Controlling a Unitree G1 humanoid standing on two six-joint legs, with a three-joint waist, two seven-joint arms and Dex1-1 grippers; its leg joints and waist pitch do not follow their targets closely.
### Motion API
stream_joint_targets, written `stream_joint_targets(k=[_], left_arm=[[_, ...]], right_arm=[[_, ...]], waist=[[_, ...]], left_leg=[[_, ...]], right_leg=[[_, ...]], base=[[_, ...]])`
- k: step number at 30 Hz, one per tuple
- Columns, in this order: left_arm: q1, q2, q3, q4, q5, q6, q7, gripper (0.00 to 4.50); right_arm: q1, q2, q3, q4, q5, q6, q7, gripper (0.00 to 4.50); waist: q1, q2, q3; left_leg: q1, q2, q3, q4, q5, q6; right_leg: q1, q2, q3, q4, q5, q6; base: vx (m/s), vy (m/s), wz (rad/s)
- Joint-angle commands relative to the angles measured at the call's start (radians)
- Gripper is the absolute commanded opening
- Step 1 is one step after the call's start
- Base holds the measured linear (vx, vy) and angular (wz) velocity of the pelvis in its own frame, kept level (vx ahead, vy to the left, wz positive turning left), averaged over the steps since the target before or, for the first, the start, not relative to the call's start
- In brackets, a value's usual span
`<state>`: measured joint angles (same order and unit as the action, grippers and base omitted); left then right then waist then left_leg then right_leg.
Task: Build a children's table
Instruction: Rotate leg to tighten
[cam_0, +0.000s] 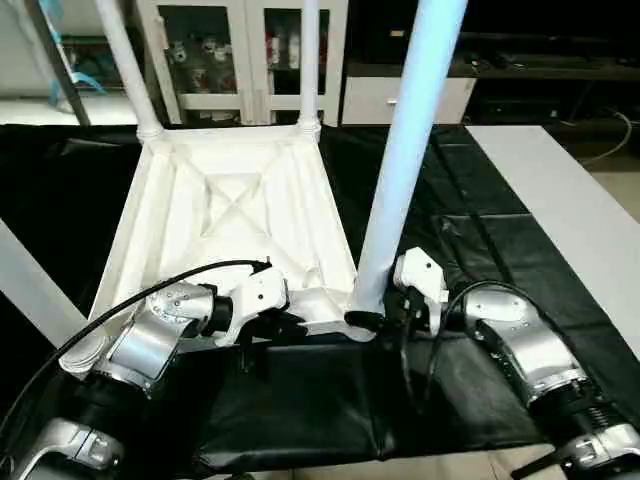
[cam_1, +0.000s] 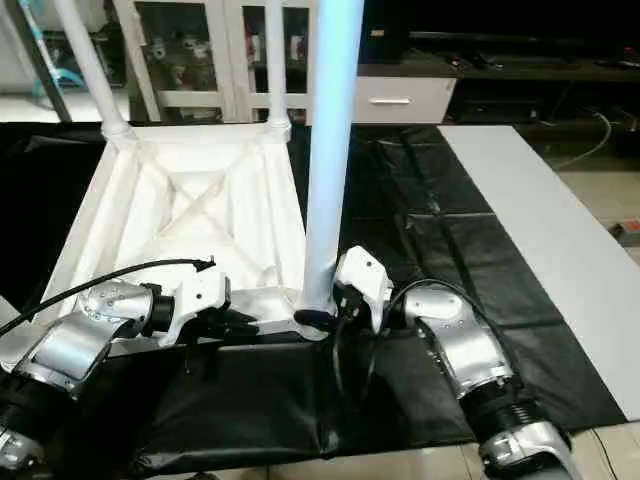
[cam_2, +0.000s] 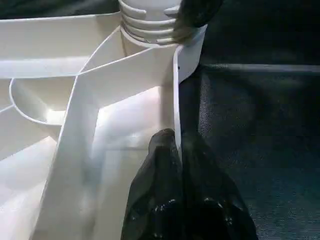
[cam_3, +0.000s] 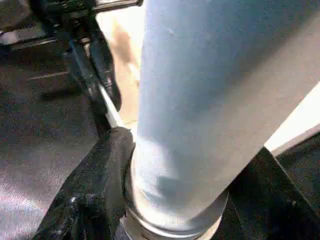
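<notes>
My left claw (cam_0: 283, 326) is pinched shut on the near rim of the upturned table top (cam_0: 232, 215), which lies on the black-draped counter (cam_0: 480, 250). Just beside it, my right claw (cam_0: 378, 312) is clamped around the base of the upright leg (cam_0: 405, 160), seated in the near corner socket. Two more legs (cam_0: 308, 60) stand at the corners farthest from both claws.

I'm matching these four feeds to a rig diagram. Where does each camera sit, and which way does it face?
Left eye: on the head, looking forward and down at the upturned table top; both silver forearms show.
Right eye: beside it, same scene, slightly shifted.
Left wrist: along the left tool, which pinches the top's near wall.
Right wrist: along the right tool, which straddles the near leg.
Shared: both wrist views show that leg's corner socket.
</notes>
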<state>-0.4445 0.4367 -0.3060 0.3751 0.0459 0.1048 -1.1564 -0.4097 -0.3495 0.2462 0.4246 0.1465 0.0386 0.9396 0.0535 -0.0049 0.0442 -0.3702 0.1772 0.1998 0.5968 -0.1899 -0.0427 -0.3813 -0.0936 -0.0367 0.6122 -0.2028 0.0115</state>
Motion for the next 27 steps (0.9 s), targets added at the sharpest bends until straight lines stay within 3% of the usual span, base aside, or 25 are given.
stream_joint_targets(k=[1,4,9,10,11,15,16,17,18,21,25,26,27], left_arm=[[-0.047,-0.039,-0.042,0.035,0.020,-0.035,0.007,0.00],[-0.111,-0.084,-0.031,0.128,0.049,-0.040,0.095,0.00],[-0.184,-0.135,-0.013,0.226,0.077,-0.019,0.212,0.00],[-0.220,-0.163,-0.012,0.264,0.093,0.002,0.267,0.00],[-0.220,-0.163,-0.012,0.264,0.093,0.002,0.267,0.00],[-0.264,-0.195,-0.006,0.321,0.112,0.016,0.327,0.00],[-0.277,-0.206,-0.004,0.344,0.122,0.017,0.359,0.00],[-0.281,-0.208,-0.005,0.351,0.125,0.016,0.367,0.00],[-0.285,-0.212,-0.005,0.362,0.128,0.013,0.375,0.00],[-0.280,-0.214,-0.005,0.365,0.121,0.001,0.370,0.00],[-0.279,-0.208,-0.006,0.365,0.118,-0.002,0.364,0.00],[-0.277,-0.204,-0.006,0.362,0.117,-0.003,0.360,0.00],[-0.273,-0.199,-0.006,0.355,0.116,-0.003,0.355,0.00]], right_arm=[[0.000,0.025,-0.075,0.067,-0.036,0.060,-0.202,2.50],[-0.013,0.093,-0.096,0.086,-0.057,0.076,-0.346,2.50],[-0.050,0.178,-0.106,0.136,-0.095,0.070,-0.535,2.49],[-0.082,0.234,-0.115,0.173,-0.105,0.079,-0.620,2.49],[-0.082,0.234,-0.115,0.173,-0.105,0.079,-0.620,2.49],[-0.136,0.316,-0.138,0.242,-0.113,0.090,-0.764,2.49],[-0.166,0.362,-0.160,0.277,-0.110,0.096,-0.847,2.48],[-0.175,0.375,-0.166,0.287,-0.109,0.100,-0.871,2.48],[-0.188,0.394,-0.176,0.301,-0.107,0.104,-0.904,2.48],[-0.209,0.447,-0.168,0.311,-0.101,0.062,-0.887,2.48],[-0.198,0.457,-0.171,0.281,-0.079,0.041,-0.830,2.48],[-0.189,0.452,-0.165,0.260,-0.073,0.034,-0.801,3.04],[-0.182,0.447,-0.160,0.243,-0.070,0.032,-0.782,3.04]], waist=[[-0.012,0.011,-0.046],[-0.027,0.007,-0.047],[-0.030,0.007,-0.048],[-0.033,0.002,-0.048],[-0.033,0.002,-0.048],[-0.028,0.009,-0.063],[-0.024,0.011,-0.068],[-0.029,0.011,-0.066],[-0.028,0.011,-0.067],[-0.027,0.013,-0.065],[-0.026,0.013,-0.061],[-0.027,0.014,-0.060],[-0.026,0.014,-0.060]], left_leg=[[0.025,0.052,-0.035,-0.095,-0.414,-0.051],[0.019,0.051,-0.040,-0.097,-0.420,-0.063],[0.017,0.049,-0.037,-0.094,-0.393,-0.053],[0.013,0.048,-0.035,-0.093,-0.381,-0.046],[0.013,0.048,-0.035,-0.093,-0.381,-0.046],[0.007,0.046,-0.033,-0.087,-0.251,-0.032],[0.008,0.046,-0.028,-0.080,-0.191,-0.014],[0.000,0.043,-0.027,-0.078,-0.146,0.003],[0.000,0.042,-0.027,-0.078,-0.131,0.006],[0.006,0.045,-0.022,-0.076,-0.153,0.025],[0.009,0.047,-0.022,-0.080,-0.203,0.014],[0.009,0.048,-0.023,-0.081,-0.214,0.010],[0.009,0.049,-0.023,-0.082,-0.220,0.007]], right_leg=[[0.007,-0.050,0.036,-0.092,-0.363,-0.193],[0.009,-0.051,0.034,-0.093,-0.372,-0.178],[0.006,-0.054,0.036,-0.097,-0.371,-0.175],[0.004,-0.054,0.038,-0.093,-0.354,-0.183],[0.004,-0.054,0.038,-0.093,-0.354,-0.183],[0.016,-0.049,0.034,-0.075,-0.169,-0.209],[0.018,-0.047,0.033,-0.065,-0.065,-0.225],[0.020,-0.046,0.033,-0.058,0.008,-0.244],[0.023,-0.045,0.032,-0.056,0.022,-0.250],[0.022,-0.046,0.032,-0.059,0.021,-0.263],[0.022,-0.046,0.033,-0.065,-0.038,-0.256],[0.021,-0.046,0.034,-0.066,-0.052,-0.254],[0.021,-0.045,0.034,-0.067,-0.057,-0.250]], base=[[0.000,0.000,0.00],[0.000,0.000,0.00],[0.000,0.000,0.00],[0.000,0.000,0.00],[0.000,0.000,0.00],[0.000,0.000,0.00],[0.000,0.000,0.00],[0.000,0.000,0.00],[0.000,0.000,0.00],[0.000,0.000,0.00],[0.000,0.000,0.00],[0.000,0.000,0.00],[0.000,0.000,0.00]])
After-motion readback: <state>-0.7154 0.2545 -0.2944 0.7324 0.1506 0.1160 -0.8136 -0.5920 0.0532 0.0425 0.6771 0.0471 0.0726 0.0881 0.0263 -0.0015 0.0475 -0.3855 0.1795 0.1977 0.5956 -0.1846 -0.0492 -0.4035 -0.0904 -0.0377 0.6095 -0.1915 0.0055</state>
